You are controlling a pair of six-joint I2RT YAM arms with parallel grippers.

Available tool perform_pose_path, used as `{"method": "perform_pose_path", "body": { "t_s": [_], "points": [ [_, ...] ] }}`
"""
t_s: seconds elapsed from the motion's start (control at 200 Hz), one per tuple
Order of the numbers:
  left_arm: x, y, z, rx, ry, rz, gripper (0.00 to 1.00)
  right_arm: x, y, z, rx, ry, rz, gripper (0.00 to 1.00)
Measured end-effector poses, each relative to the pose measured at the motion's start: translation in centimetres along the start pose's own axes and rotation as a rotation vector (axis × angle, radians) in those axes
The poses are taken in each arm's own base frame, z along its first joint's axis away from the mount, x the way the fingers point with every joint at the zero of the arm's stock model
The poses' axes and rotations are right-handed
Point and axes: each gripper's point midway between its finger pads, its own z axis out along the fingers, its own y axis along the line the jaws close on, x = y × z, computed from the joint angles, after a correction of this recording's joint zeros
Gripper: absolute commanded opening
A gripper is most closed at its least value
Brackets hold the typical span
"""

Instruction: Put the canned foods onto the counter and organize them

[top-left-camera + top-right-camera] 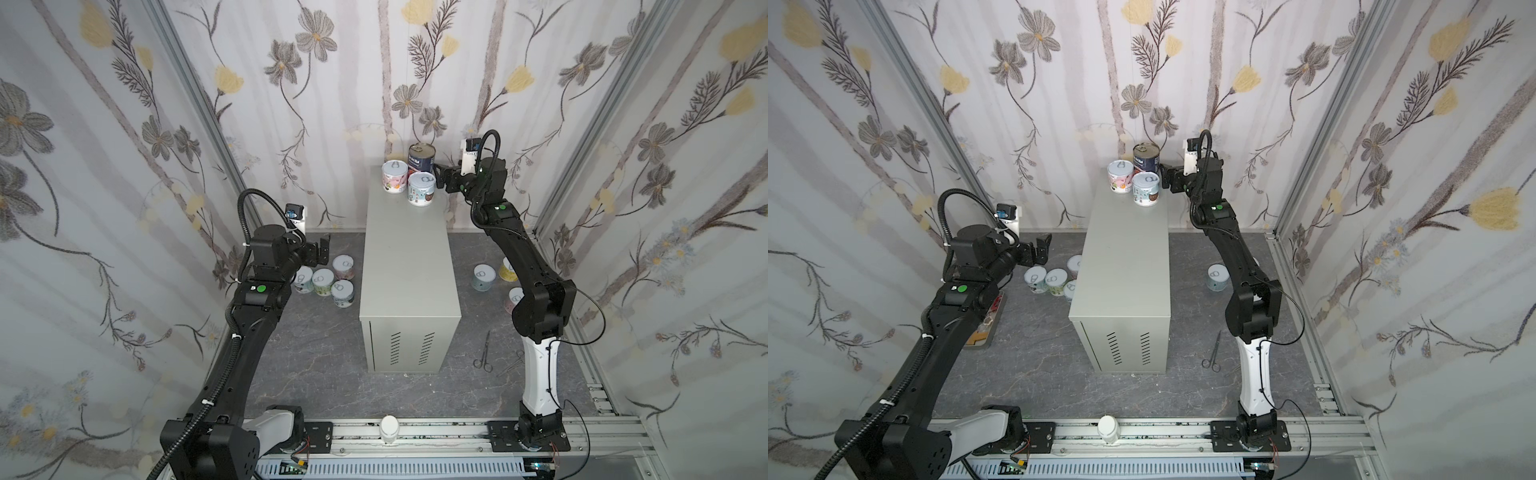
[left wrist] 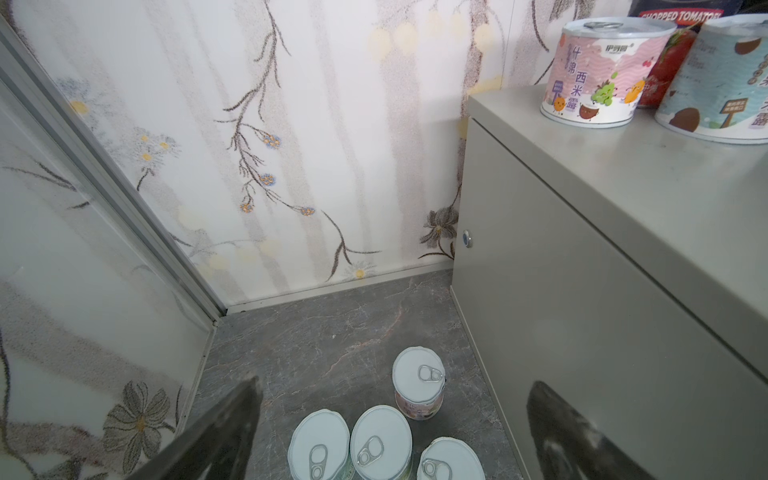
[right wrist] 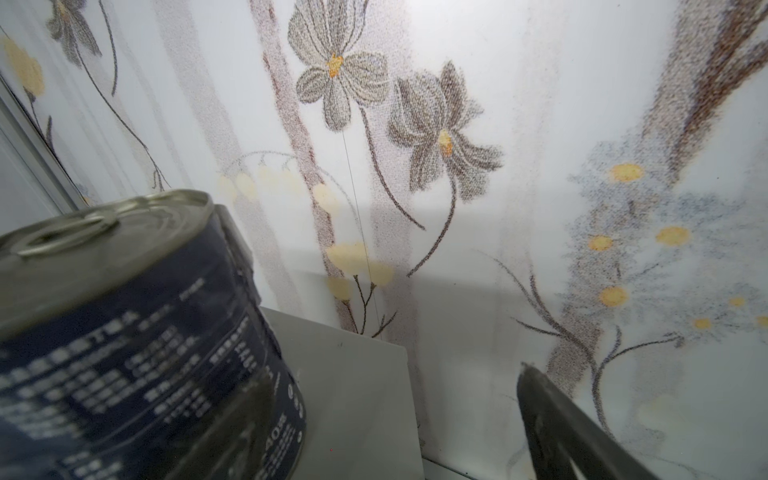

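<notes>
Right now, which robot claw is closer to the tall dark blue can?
Right. The right gripper is open right beside the tall dark blue can on the counter; the left gripper hangs open down by the short cans on the floor.

I look into a cell closed by three papered walls: the far wall [image 1: 340,83], left wall [image 1: 62,232] and right wall [image 1: 698,249], all white with grey flowers, yellow buds and brown stems. Aluminium posts [image 1: 202,104] rise at both far corners. The floor [image 1: 316,374] is dark grey marbled stone, evenly and softly lit
</notes>
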Motion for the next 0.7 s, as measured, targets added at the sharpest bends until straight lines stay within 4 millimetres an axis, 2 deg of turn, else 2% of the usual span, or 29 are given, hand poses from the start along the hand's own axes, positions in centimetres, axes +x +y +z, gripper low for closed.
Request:
{"method": "perform_pose_path", "body": {
  "t_s": [0.195,0.38,0.605,0.7],
  "points": [
    [0.1,0.0,0.0,0.0,0.001,0.0,1.0,0.0,-0.1,0.0,0.003,0.0,0.0,0.94],
    [0.9,0.3,0.5,-0.014,0.026,-0.019,1.0,-0.4,-0.8,-0.5,0.039,0.011,-0.005,1.0],
    [4.9,0.8,1.4,-0.06,0.164,-0.165,1.0,-4.5,-2.1,-4.3,0.093,-0.036,-0.032,1.0],
    [8.0,0.2,1.6,-0.066,0.245,-0.24,1.0,-5.1,-2.4,-5.8,0.118,-0.037,-0.04,1.0]
  ]
}}
